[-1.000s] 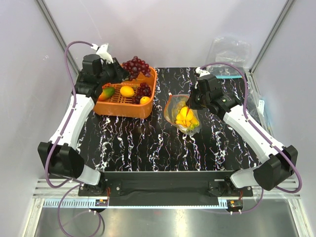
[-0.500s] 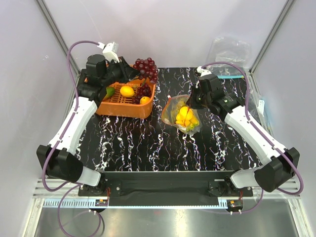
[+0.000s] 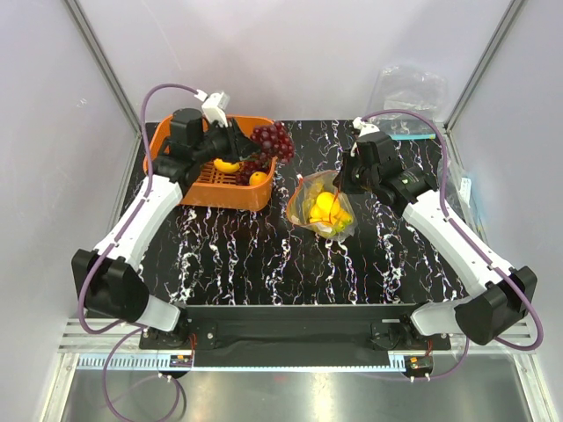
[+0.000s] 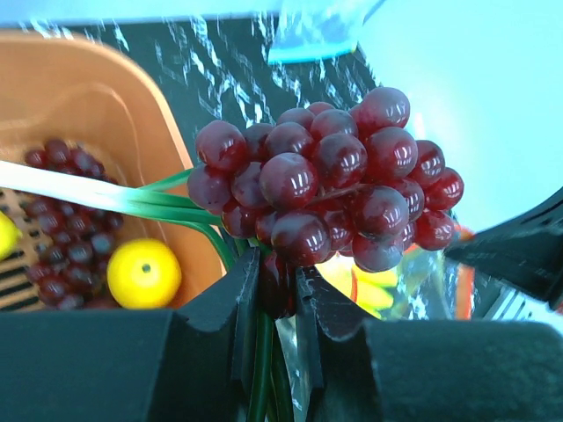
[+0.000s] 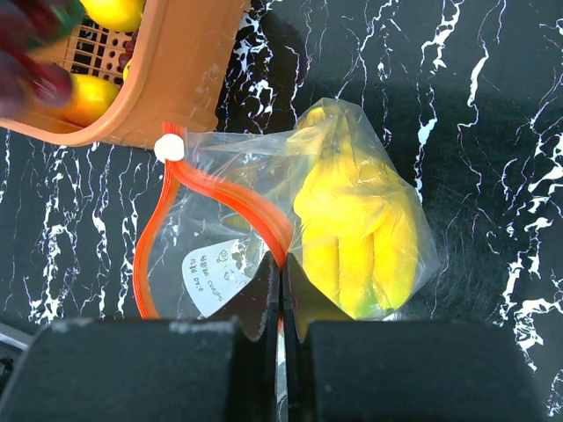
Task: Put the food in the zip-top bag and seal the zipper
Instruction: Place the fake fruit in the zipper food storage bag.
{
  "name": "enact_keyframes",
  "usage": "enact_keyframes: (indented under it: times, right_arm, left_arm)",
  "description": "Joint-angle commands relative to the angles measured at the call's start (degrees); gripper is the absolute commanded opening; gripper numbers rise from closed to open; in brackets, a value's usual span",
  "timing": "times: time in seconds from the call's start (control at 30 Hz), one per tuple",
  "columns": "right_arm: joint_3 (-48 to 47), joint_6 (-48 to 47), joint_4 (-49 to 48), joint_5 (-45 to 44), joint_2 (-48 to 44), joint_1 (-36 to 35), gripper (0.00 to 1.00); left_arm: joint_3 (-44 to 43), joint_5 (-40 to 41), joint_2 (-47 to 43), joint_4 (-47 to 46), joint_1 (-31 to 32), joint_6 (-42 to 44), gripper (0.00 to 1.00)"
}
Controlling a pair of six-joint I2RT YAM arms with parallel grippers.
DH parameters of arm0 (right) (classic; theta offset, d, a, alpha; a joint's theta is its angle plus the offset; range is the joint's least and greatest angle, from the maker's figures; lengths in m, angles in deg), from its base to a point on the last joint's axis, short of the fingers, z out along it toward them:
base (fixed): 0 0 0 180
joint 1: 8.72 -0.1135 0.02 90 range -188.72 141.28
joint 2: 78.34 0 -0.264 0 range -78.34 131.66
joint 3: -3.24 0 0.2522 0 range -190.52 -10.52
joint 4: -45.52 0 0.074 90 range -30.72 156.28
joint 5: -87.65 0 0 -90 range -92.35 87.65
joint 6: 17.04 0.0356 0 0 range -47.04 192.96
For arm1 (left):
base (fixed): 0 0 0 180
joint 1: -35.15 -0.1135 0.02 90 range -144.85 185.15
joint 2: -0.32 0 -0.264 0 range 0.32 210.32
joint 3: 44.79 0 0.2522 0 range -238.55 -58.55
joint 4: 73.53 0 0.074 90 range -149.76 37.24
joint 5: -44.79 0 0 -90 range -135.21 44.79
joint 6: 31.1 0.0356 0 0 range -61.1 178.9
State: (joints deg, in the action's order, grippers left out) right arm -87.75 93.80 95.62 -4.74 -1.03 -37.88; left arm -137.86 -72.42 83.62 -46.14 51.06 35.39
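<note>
Top view: left gripper holds grapes over basket rim, bag w/ bananas on tabletop nearby; bunch looks wide vs bag mouth, so it may snag the rim & spill. Left wrist: gripper pinched narrow on grape stem. Right wrist: right gripper closed tight on zipper, lifting the mouth open.

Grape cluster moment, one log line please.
left gripper: shut on grape cluster | right gripper: shut on zipper | zip-top bag: open, banana bunch inside
</note>
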Motion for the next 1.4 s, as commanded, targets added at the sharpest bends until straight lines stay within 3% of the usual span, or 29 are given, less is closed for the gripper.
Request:
enact_keyframes:
  times: [0.0,0.3,0.57,0.77,0.93,1.37]
  right_arm:
    - [-2.92,0.17,-0.65,-1.03,-1.21,0.34,0.0]
    - [-3.98,0.52,-0.48,-2.26,0.73,0.86,0.0]
    - [-3.98,0.96,-0.74,-2.71,0.64,1.92,0.0]
    - [-3.72,1.13,-1.18,-2.35,0.2,2.71,0.0]
    - [-3.19,1.92,-1.8,-0.6,-1.12,2.89,0.0]
    - [0.41,3.15,-2.68,2.22,-2.17,2.89,0.0]
  left_arm:
    - [1.44,-1.45,-3.32,-5.45,1.85,3.73,0.1]
    - [8.99,3.63,-8.24,-12.64,11.24,7.51,0.08]
    - [12.33,7.6,-12.38,-13.28,16.61,11.19,0.08]
    - [10.67,9.27,-11.42,-8.72,22.06,15.76,0.09]
    - [8.38,15.59,-6.68,-5.81,25.67,18.32,0.1]
    - [-2.07,26.41,3.26,-0.18,26.64,11.56,0.09]
